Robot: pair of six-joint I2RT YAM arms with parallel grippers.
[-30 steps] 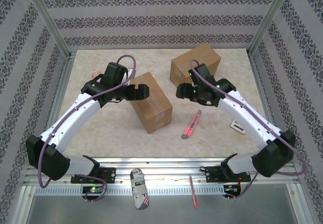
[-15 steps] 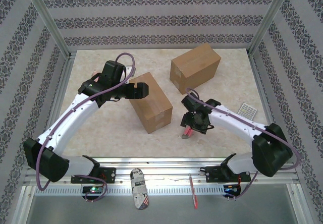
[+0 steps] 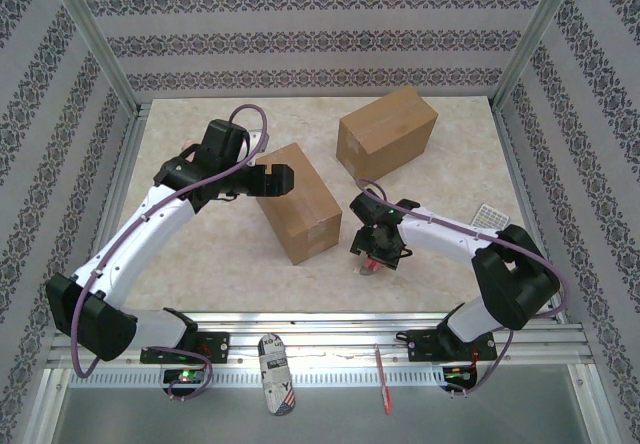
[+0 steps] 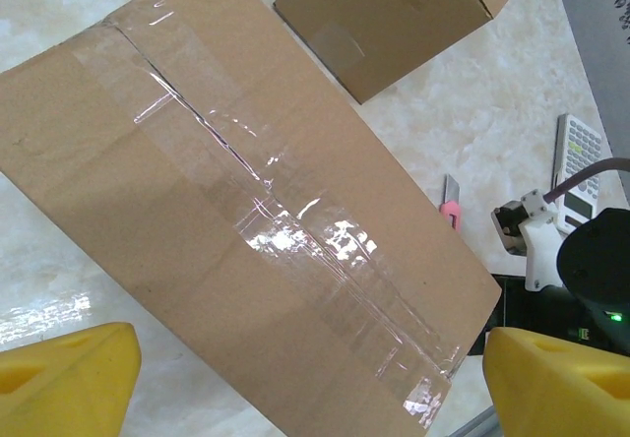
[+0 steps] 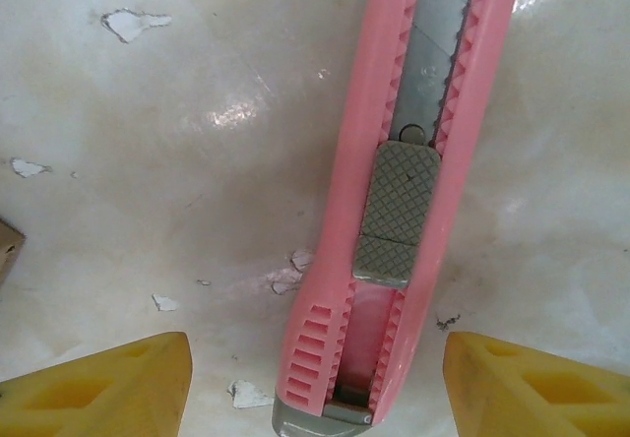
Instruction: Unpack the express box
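Note:
A taped cardboard express box (image 3: 300,204) lies mid-table, its clear tape seam (image 4: 246,211) running along the top. My left gripper (image 3: 272,181) hovers open over its far end, and the yellow fingers (image 4: 69,373) straddle its width without touching it. A pink utility knife (image 3: 372,262) lies flat on the table to the right of the box. My right gripper (image 3: 375,249) is low over the knife (image 5: 404,211) and open (image 5: 315,378). One yellow pad (image 5: 108,388) sits on each side of the knife's butt end, clear of it.
A second cardboard box (image 3: 387,134) stands at the back right. A white calculator (image 3: 488,215) lies behind my right arm. Frame posts and patterned walls ring the table. A can (image 3: 274,374) and a red pen (image 3: 384,379) lie beyond the near rail.
My right arm swung from beside the far box down onto the pink knife, and its jaws narrowed slightly. The left arm has barely moved.

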